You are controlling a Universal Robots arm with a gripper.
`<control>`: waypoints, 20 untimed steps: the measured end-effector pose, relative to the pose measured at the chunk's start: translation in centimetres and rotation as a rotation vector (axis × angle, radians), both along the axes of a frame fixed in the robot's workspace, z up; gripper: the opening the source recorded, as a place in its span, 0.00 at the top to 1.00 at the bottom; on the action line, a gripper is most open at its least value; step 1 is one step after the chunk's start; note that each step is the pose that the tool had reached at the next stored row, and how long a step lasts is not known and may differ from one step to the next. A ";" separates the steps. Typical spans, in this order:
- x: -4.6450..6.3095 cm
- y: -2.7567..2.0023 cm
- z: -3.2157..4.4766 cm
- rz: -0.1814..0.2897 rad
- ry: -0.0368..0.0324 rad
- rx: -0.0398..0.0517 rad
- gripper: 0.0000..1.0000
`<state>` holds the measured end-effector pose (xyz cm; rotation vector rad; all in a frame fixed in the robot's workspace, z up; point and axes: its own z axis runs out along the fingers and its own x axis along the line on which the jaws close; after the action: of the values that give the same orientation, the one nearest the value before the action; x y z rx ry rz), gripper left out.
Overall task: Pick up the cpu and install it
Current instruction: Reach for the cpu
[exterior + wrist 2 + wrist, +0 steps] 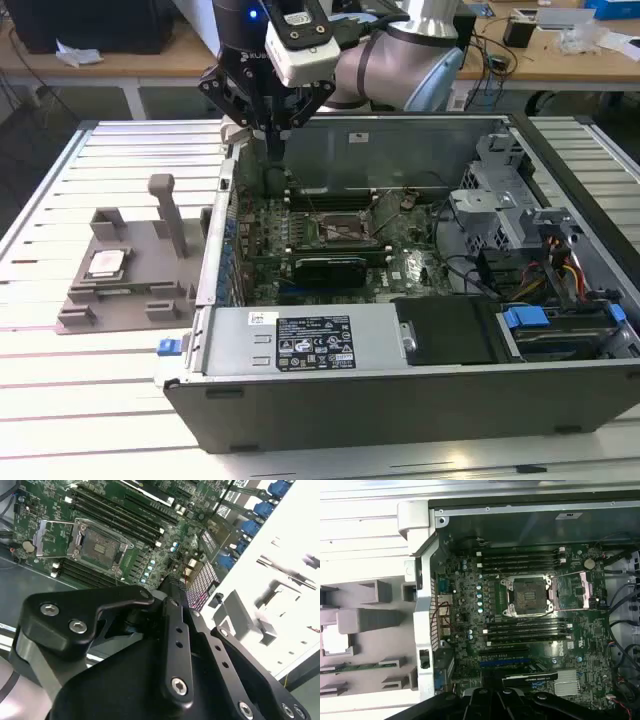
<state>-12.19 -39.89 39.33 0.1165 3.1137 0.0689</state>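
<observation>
The cpu (105, 263) lies flat in a recess of the grey fixture block (150, 290), outside the computer case on the exterior view's left. In the first wrist view the cpu (335, 642) is a bright square in that block. My gripper (272, 150) hangs fingers-down over the case's back corner, well above the motherboard and apart from the cpu. Its fingers meet at the tips with nothing between them, as the second wrist view also shows for the gripper (170, 583). The motherboard's cpu socket (527, 596) stands empty with its metal cover (575, 587) flipped open.
The open computer case (400, 400) lies on a white slatted table (100, 400). Inside are a black graphics card (325, 268), memory slots (520, 560), cables and drive bays (540, 260). The case's metal wall (422, 605) separates the fixture from the motherboard.
</observation>
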 end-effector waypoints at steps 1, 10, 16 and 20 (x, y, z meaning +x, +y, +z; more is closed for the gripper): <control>-0.2 -0.01 0.00 0.000 0.0000 -0.0001 0.89; -3.7 0.00 -0.02 0.000 0.0000 0.0000 0.89; -5.4 0.00 -0.04 0.000 0.0000 0.0000 0.89; -6.6 0.00 -0.06 0.000 -0.0001 0.0000 0.89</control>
<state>-18.76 -39.88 39.27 0.1165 3.1136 0.0689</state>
